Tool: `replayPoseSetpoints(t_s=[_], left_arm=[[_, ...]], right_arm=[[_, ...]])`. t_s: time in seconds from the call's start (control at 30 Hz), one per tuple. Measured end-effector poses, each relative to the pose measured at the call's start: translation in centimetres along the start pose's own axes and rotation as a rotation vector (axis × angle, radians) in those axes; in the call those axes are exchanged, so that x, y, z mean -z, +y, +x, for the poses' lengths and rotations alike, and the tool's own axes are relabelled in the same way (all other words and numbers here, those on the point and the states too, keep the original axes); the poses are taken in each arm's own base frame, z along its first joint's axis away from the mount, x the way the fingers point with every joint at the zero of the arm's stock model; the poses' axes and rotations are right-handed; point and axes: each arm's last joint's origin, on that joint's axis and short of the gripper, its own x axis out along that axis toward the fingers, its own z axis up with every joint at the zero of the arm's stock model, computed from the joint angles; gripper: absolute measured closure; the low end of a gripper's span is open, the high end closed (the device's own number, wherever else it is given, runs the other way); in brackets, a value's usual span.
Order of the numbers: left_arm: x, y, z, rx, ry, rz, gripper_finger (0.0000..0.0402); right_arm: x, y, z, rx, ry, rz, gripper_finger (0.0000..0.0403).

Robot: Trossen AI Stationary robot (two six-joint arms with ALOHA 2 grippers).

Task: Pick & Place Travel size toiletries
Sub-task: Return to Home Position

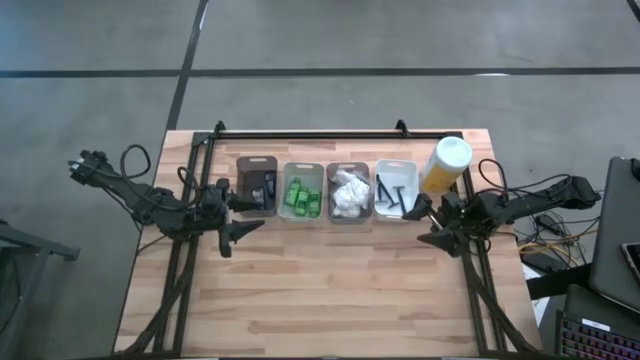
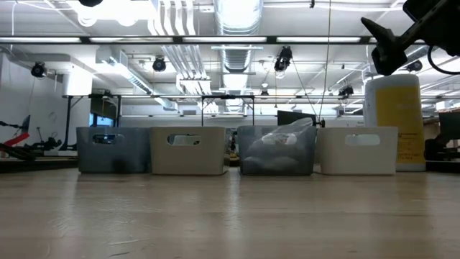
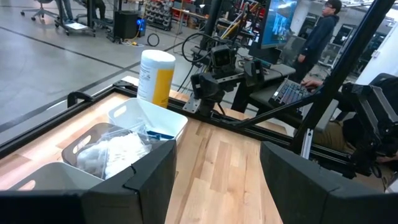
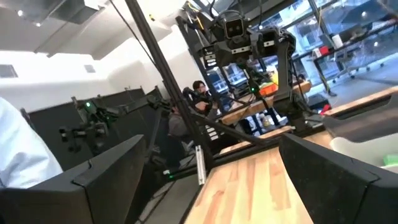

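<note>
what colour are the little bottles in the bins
Bright green; the little plastic bottles show best in the high view.

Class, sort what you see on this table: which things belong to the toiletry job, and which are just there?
Job: green bottles, white packets, black sticks, dark tubes, sorted into four bins.
Just there: yellow cylinder; left gripper and right gripper, both open, empty, at the row's ends.
</note>
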Motion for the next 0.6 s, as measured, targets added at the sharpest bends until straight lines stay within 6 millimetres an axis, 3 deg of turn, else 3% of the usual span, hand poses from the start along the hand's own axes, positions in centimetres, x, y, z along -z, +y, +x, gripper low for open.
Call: replayPoseSetpoints(t_s=[0.3, 0.6], left_arm=[[0.0, 0.0, 0.0, 0.0, 0.0, 0.0, 0.0165], [0.0, 0.0, 0.0, 0.0, 0.001, 0.001, 0.0165]], right_arm=[[0.0, 0.0, 0.0, 0.001, 0.006, -0.318, 0.0039], [-0.2, 0.7, -1.8, -0.097, 0.026, -0.318, 0.0039]])
